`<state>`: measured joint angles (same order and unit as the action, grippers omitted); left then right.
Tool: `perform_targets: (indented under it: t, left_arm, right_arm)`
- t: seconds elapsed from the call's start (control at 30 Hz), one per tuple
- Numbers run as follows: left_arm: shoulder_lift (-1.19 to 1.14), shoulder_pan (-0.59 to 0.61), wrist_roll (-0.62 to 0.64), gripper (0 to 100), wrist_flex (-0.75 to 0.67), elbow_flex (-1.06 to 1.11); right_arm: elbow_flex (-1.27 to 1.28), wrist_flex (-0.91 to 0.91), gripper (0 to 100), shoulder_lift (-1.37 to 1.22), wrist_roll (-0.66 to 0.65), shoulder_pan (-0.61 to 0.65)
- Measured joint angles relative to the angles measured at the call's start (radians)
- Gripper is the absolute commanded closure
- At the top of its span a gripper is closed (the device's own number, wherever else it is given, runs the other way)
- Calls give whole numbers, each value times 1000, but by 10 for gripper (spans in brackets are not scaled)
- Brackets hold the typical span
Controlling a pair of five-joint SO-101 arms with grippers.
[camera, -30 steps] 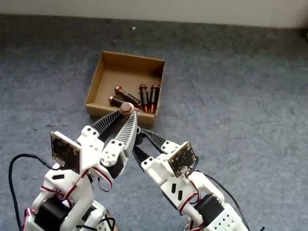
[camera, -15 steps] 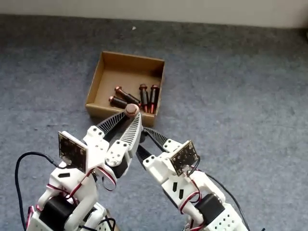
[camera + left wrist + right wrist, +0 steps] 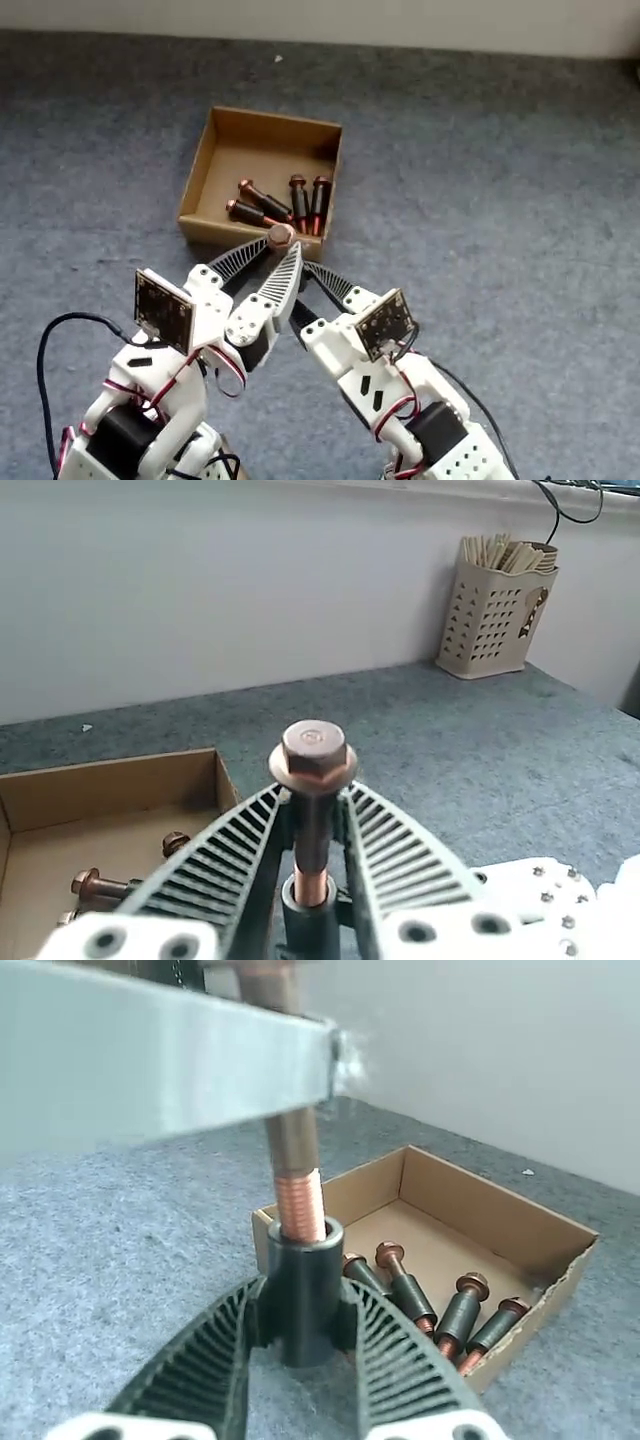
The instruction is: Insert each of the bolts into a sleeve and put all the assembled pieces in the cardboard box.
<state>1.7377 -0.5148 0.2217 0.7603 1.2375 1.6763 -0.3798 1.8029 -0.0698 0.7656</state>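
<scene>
Both grippers meet well above the grey carpet [image 3: 500, 200], right in front of the near wall of the cardboard box [image 3: 270, 117]. The left gripper [image 3: 314, 805] is clamped on the shank of a copper-coloured bolt [image 3: 312, 752], its ribbed fingers [image 3: 400, 855] pressed to either side just under the flanged hex head. The bolt stands upright, head uppermost. In the high view the head [image 3: 281, 236] sits at the tip of this gripper [image 3: 277, 250] and shows against the box's near wall.

The right gripper [image 3: 303, 1310] is closed around a short black sleeve [image 3: 303, 1290], which also stands upright with its open end up. The bolt's threaded end [image 3: 299, 1205] is lined up with that opening and has just entered it; most of the thread remains above the sleeve's rim. The left wrist view shows the same joint from above, with the thread going down into the dark sleeve [image 3: 300, 920] between the fingers. In the high view the right gripper [image 3: 305, 290] lies partly under the left arm's fingers.

Four assembled pieces lie on the floor of the box [image 3: 480, 1200]: two side by side near one wall [image 3: 309, 200] and two angled ones beside them [image 3: 252, 204]. They are close together toward the box's near side.

Beyond the carpet, a beige perforated holder [image 3: 497, 605] full of sticks stands against the white wall [image 3: 200, 580].
</scene>
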Motion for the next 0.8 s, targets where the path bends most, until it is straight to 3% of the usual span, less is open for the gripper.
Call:
perform_targets:
  t: [0.27, 0.67, 0.8]
  left_arm:
    - [-12, 92, 2, 838, 2, 14]
    - [-5, 117, 2, 842, 6, 12]
    - [-6, 199, 2, 843, 35, -31]
  right_arm:
    - [0, 0, 993, 0, 0, -2]
    - [0, 0, 993, 0, 0, -5]
    - [0, 0, 993, 0, 0, -5]
